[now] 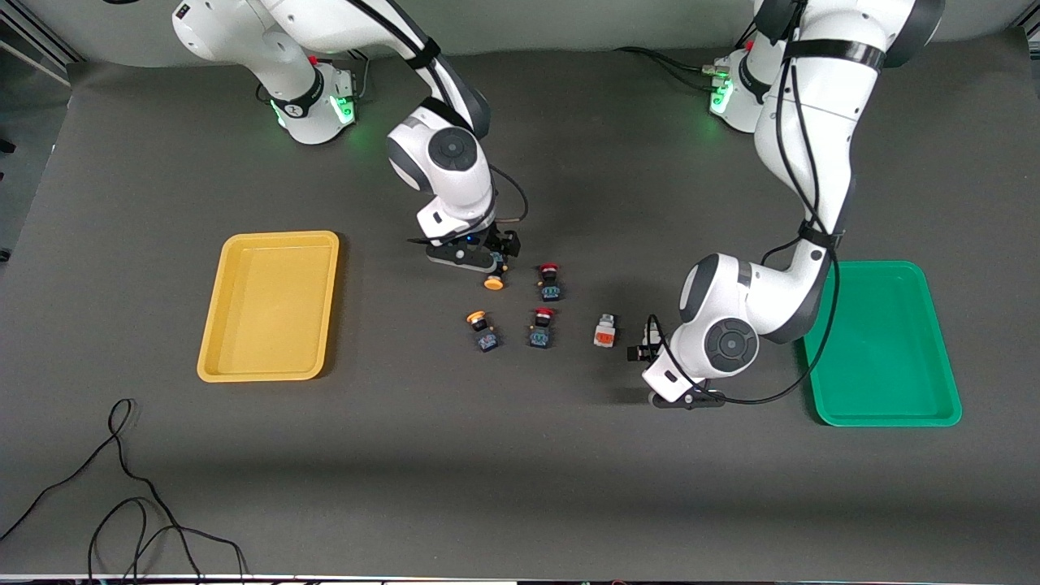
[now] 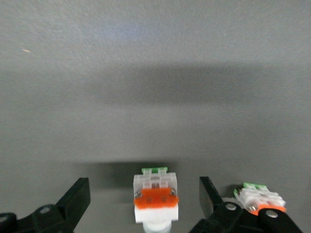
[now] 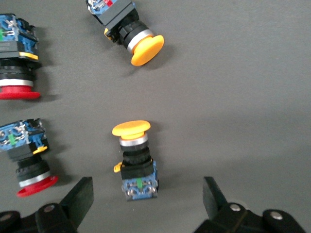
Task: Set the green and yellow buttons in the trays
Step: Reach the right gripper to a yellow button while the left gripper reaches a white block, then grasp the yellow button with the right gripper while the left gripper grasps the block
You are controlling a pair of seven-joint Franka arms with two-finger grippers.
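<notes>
Left gripper (image 2: 146,213), mid-frame toward green tray (image 1: 886,406): jaws wide, straddling white orange-faced switch (image 2: 155,201); second switch (image 1: 604,331) beside. Right gripper (image 3: 146,208), centre: jaws wide over yellow-capped black push button (image 3: 136,160); another (image 1: 483,329) nearer the camera. Yellow tray (image 1: 244,370), centre-left.

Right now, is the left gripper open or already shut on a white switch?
Open. In the left wrist view the left gripper has its fingers spread on either side of a white switch, with a gap at each side.

Two yellow-capped buttons (image 1: 481,329) (image 1: 493,282), two red-capped buttons (image 1: 550,281) (image 1: 542,327), two white switches (image 1: 604,331) (image 1: 651,333), two trays (image 1: 213,357) (image 1: 942,357).
</notes>
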